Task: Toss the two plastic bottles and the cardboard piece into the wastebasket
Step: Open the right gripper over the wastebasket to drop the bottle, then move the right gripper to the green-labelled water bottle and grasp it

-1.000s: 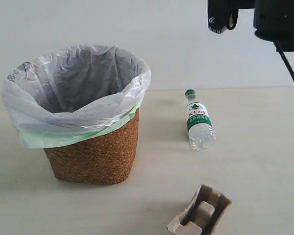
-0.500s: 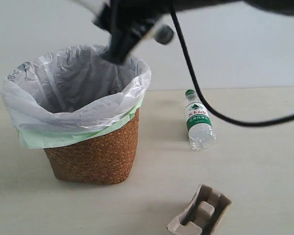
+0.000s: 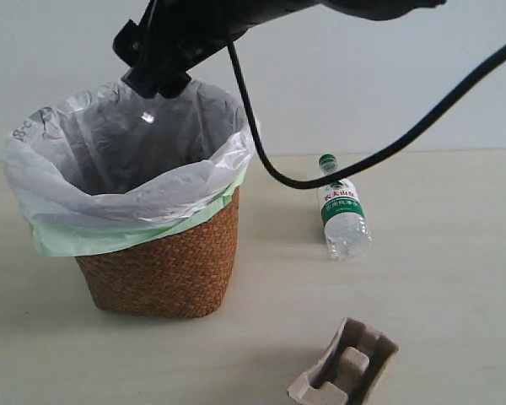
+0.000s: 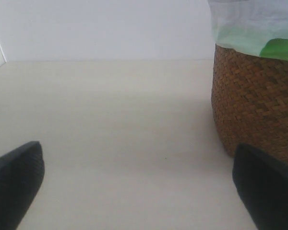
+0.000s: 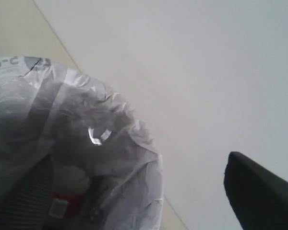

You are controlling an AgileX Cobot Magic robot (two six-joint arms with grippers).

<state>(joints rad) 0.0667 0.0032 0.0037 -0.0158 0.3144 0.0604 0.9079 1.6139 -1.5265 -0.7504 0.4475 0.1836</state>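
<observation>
The wicker wastebasket (image 3: 164, 261) with its white-grey and green bags stands at the left. My right gripper (image 3: 152, 83) hangs over the basket's back rim, reaching across from the right. Its jaws stand wide apart, with both dark fingers (image 5: 259, 191) showing and nothing held between them. The red-label bottle (image 5: 62, 199) is down inside the bag. On the table right of the basket lies the green-cap bottle (image 3: 341, 207). The cardboard piece (image 3: 346, 371) sits near the front edge. My left gripper (image 4: 141, 187) is open and low over the table beside the wastebasket (image 4: 254, 96).
The right arm's black cable (image 3: 320, 177) loops down in front of the green-cap bottle's cap. A pale wall (image 3: 363, 84) runs behind the table.
The right arm has swung from the upper right corner leftwards and now sits over the basket. The green-cap bottle and the cardboard piece have not moved.
</observation>
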